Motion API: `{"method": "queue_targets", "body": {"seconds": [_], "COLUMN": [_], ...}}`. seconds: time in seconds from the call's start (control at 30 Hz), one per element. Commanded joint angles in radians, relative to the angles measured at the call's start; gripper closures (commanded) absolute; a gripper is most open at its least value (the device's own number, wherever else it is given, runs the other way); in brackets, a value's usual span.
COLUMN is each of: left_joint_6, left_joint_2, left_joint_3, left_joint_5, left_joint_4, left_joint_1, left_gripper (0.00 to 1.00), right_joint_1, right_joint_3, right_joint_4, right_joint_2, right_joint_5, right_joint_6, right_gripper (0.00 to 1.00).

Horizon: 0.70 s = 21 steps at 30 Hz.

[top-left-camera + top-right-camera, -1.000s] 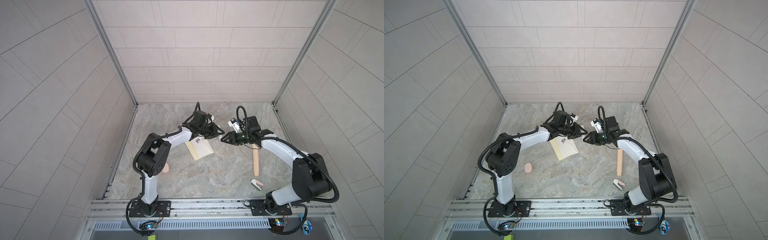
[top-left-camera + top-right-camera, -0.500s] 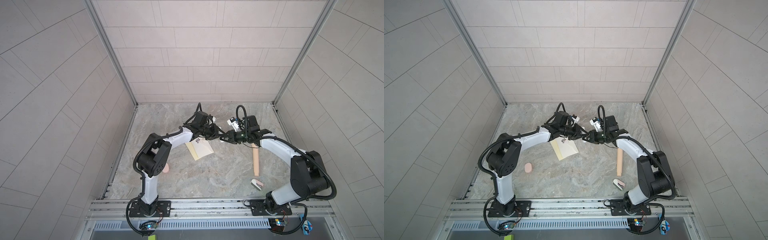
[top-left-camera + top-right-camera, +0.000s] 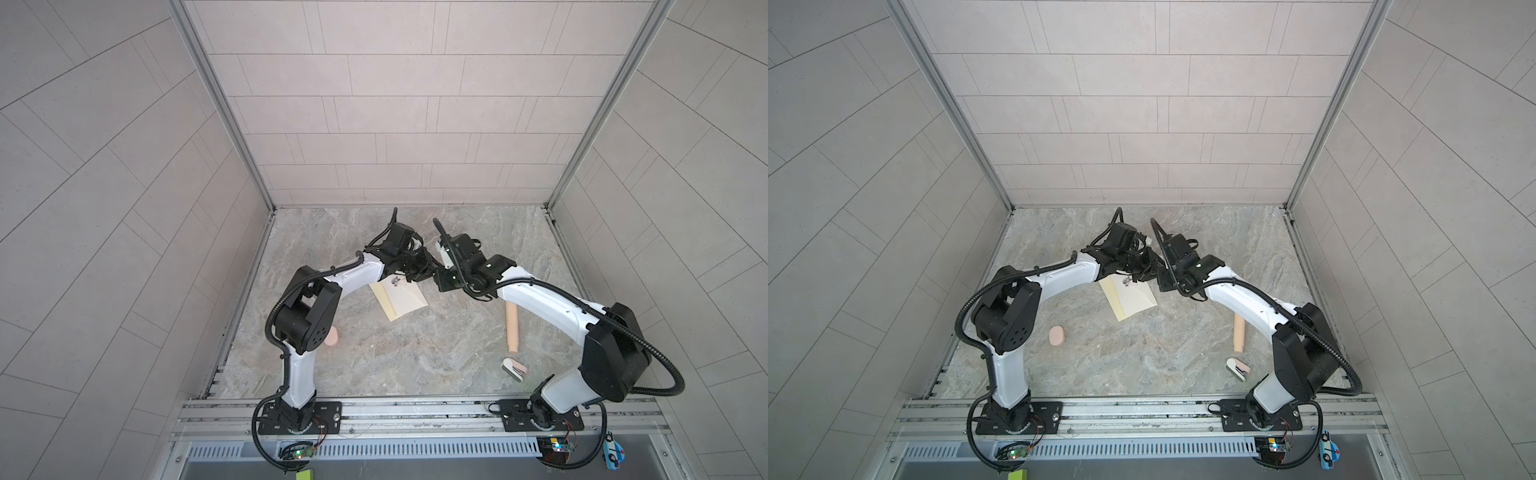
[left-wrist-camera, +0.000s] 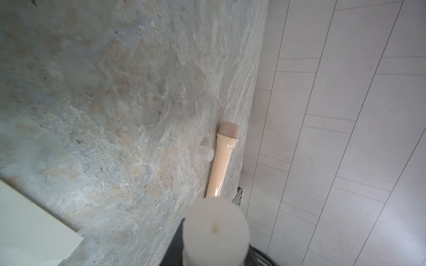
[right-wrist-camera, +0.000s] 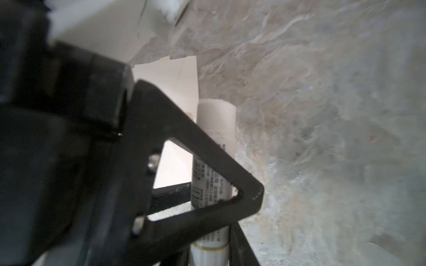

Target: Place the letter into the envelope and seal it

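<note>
Envelope (image 3: 405, 297): lies flat on the bench (image 3: 374, 357) near its middle, the far end just below both claws.
Pale yellow paper (image 3: 384, 306): shows as a strip along the envelope's left edge, touching it.
Left claw (image 3: 426, 270): closed narrowly on a white glue stick (image 4: 215, 232).
Right claw (image 3: 439, 281): meets the left one tip to tip and is drawn in around the same glue stick (image 5: 216, 129), and a black triangular finger (image 5: 202, 148) crosses in front of it.
Microphone (image 3: 512, 332): peach-coloured, lies right of the envelope, well apart.
Clear cap (image 4: 205, 153): lies just beside the microphone's head.
</note>
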Motion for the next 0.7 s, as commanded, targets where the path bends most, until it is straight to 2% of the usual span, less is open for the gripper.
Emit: {"method": "queue_targets", "body": {"seconds": [0.0,0.03,0.1,0.17,0.2,0.23,0.33,0.4,0.43,0.57,0.67], "left_joint_6": [-0.097,-0.096,-0.091,-0.067,-0.049,-0.028,0.013,0.024,0.026,0.026,0.024], "left_joint_2": [0.000,0.000,-0.001,-0.005,-0.011,-0.014,-0.025,-0.033,-0.036,-0.044,-0.045], "left_joint_3": [0.072,0.073,0.070,0.066,0.063,0.064,0.057,0.052,0.049,0.046,0.049], "left_joint_5": [0.021,0.023,0.024,0.024,0.022,0.024,0.044,0.060,0.072,0.092,0.096], "left_joint_4": [0.090,0.091,0.089,0.085,0.079,0.075,0.084,0.101,0.115,0.149,0.160], "left_joint_1": [0.004,0.005,0.005,0.004,0.004,0.004,0.004,0.003,0.003,0.000,-0.003], "left_gripper": [1.00,1.00,1.00,1.00,1.00,1.00,1.00,1.00,1.00,1.00,1.00], "right_joint_1": [0.084,0.094,0.092,0.071,0.038,-0.013,-0.199,-0.281,-0.302,-0.317,-0.322], "right_joint_3": [-0.005,-0.004,-0.009,-0.023,-0.035,-0.052,-0.136,-0.181,-0.187,-0.174,-0.164], "right_joint_4": [-0.117,-0.120,-0.106,-0.077,-0.051,-0.020,0.154,0.256,0.284,0.284,0.278], "right_joint_2": [0.036,0.035,0.018,-0.021,-0.049,-0.079,-0.145,-0.158,-0.158,-0.144,-0.125], "right_joint_5": [0.340,0.371,0.358,0.263,0.142,-0.011,-0.508,-0.721,-0.790,-0.892,-0.881], "right_joint_6": [-0.022,-0.015,-0.025,-0.050,-0.061,-0.051,0.033,0.095,0.109,0.092,0.092], "right_gripper": [0.94,0.93,0.89,0.66,0.57,0.53,0.49,0.49,0.49,0.50,0.54]}}
